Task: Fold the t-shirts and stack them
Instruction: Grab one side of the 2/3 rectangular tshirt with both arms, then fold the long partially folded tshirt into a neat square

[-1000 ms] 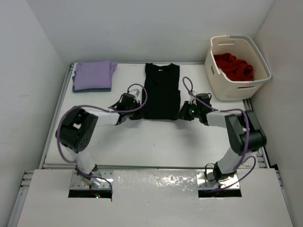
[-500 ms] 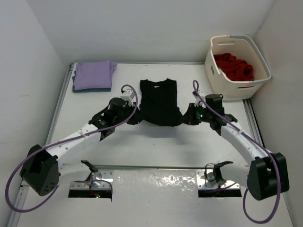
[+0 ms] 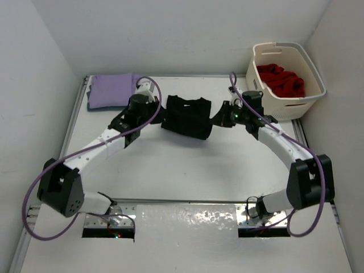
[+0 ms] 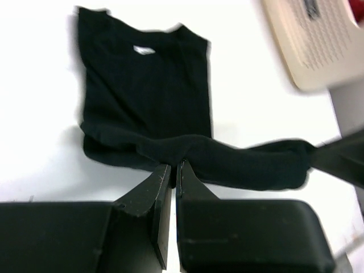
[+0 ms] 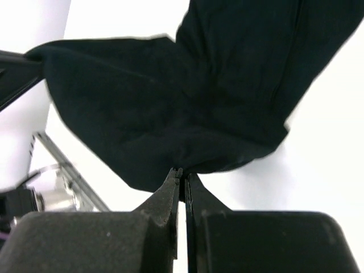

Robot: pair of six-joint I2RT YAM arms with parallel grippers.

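Observation:
The black t-shirt (image 3: 185, 116) lies mid-table with its near hem lifted and carried back over its upper part. My left gripper (image 3: 161, 117) is shut on the hem's left corner, and in the left wrist view its tips (image 4: 173, 166) pinch black cloth (image 4: 145, 85). My right gripper (image 3: 215, 119) is shut on the right corner, with cloth (image 5: 227, 85) bunched between its tips (image 5: 183, 173). A folded lavender shirt (image 3: 112, 89) rests at the back left on a teal-blue one (image 3: 108, 107). A red shirt (image 3: 280, 79) lies in the basket.
The cream laundry basket (image 3: 287, 106) stands at the back right, just beyond the right arm, and shows in the left wrist view (image 4: 318, 51). White walls close the table's back and sides. A metal rail runs along the near edge.
Both arms have reached toward the back, carrying the black shirt's near hem up and over its upper half. The shirt's outline is shorter than before.

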